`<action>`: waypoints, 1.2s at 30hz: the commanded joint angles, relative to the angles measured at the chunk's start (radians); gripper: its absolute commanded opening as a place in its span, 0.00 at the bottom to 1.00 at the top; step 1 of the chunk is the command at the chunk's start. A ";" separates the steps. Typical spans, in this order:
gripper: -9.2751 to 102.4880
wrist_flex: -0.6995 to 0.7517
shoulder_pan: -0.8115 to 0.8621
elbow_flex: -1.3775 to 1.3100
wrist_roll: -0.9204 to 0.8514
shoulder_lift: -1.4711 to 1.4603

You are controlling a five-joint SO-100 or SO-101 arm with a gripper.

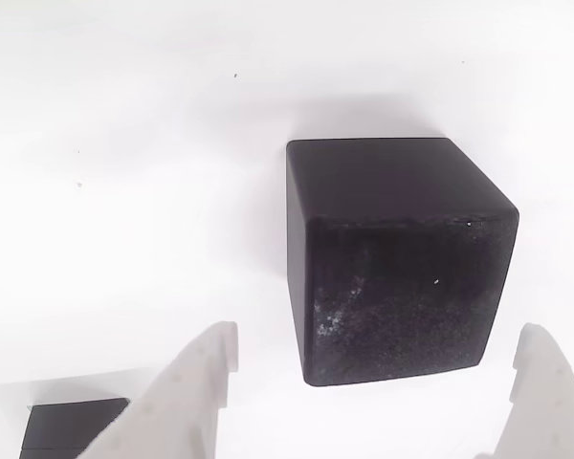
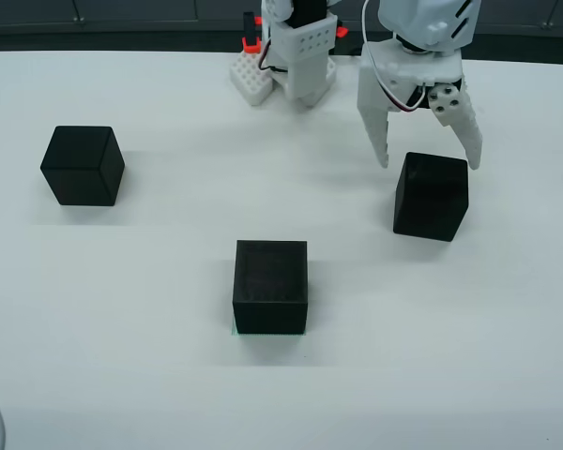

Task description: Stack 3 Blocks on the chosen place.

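A black block (image 2: 431,196) sits on the white surface (image 2: 150,309) at the right of the fixed front view, with the white claw (image 2: 430,164) spread wide above and behind it, its two fingers straddling the block's far edge without gripping it. In the view that rides on the claw, this block (image 1: 397,263) lies between the parted fingers (image 1: 187,392). A second block (image 2: 270,286) stands at the centre, a sliver of green showing at its lower left corner. The third block (image 2: 83,165) rests well apart at the left.
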 commanded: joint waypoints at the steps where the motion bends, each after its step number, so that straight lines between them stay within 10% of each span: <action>1: 0.40 -0.029 0.005 -0.002 0.003 0.003; 36: 0.29 -0.087 0.009 -0.072 -0.015 -0.149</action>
